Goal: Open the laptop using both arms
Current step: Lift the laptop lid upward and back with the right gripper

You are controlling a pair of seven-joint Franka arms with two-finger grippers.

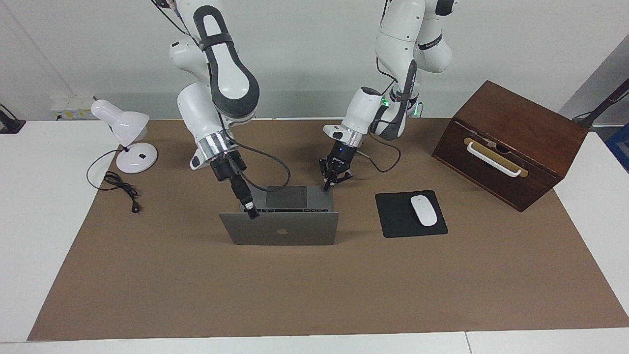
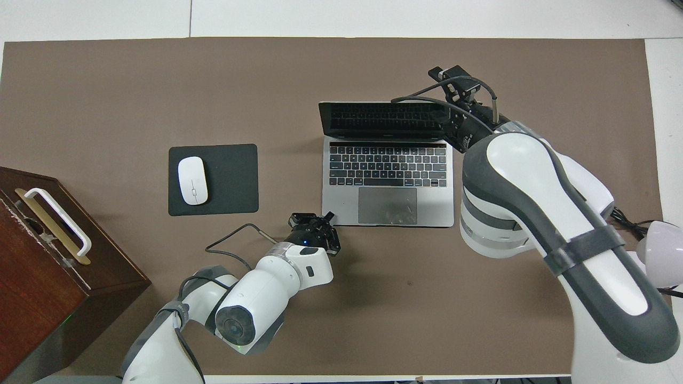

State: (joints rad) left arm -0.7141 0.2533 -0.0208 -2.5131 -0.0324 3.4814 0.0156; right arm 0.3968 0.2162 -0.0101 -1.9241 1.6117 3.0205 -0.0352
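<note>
The silver-grey laptop (image 1: 280,231) stands open mid-table, with its lid tilted back, away from the robots. Its black keys and grey trackpad (image 2: 388,205) show in the overhead view. My right gripper (image 1: 251,212) is open. Its tip is against the lid's top edge at the corner toward the right arm's end, and it also shows in the overhead view (image 2: 447,118). My left gripper (image 1: 328,184) is open. One fingertip rests on the base's corner nearest the robots, toward the left arm's end, and this gripper shows in the overhead view too (image 2: 320,220).
A black mouse pad (image 1: 395,223) with a white mouse (image 1: 423,210) lies beside the laptop toward the left arm's end. A brown wooden box (image 1: 511,142) with a white handle stands past it. A white desk lamp (image 1: 128,137) and its cord are at the right arm's end.
</note>
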